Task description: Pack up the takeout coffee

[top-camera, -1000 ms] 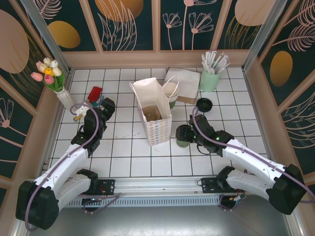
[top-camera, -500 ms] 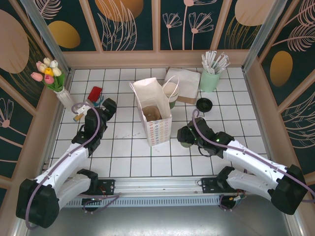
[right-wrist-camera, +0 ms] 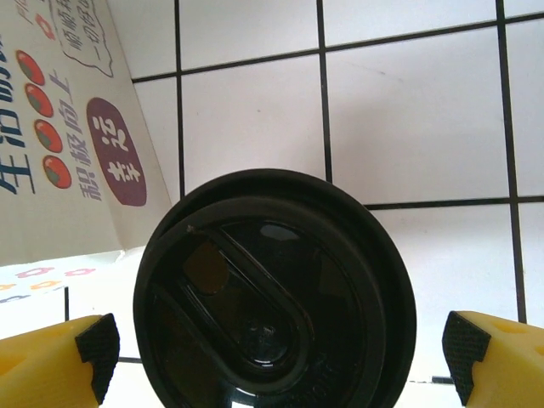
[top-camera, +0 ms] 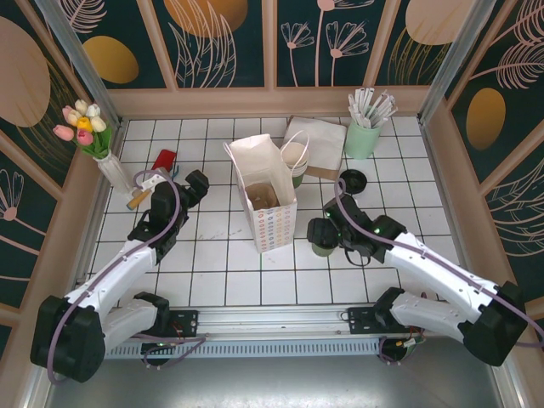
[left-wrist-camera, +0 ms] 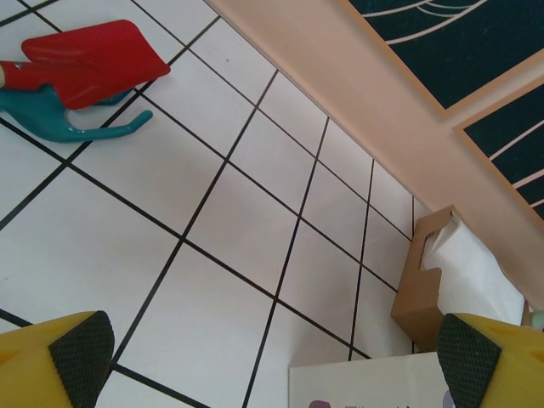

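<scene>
The left tool [top-camera: 192, 184] hangs spread at the bag's [top-camera: 276, 228] 9 o'clock. The coffee [right-wrist-camera: 276, 297] stands on the tabletop [top-camera: 221, 255] at its 4 o'clock, inside the spread right tool [right-wrist-camera: 280, 355]. This tool should probably close gently and centred on the cup, so it does not crush it.

The paper bag [right-wrist-camera: 85, 225] carried blue and purple Chinese print reading 积极向上 and a line beginning 生活. Its dark oval [right-wrist-camera: 121, 151] read 幸运. The smaller print was illegible.
</scene>
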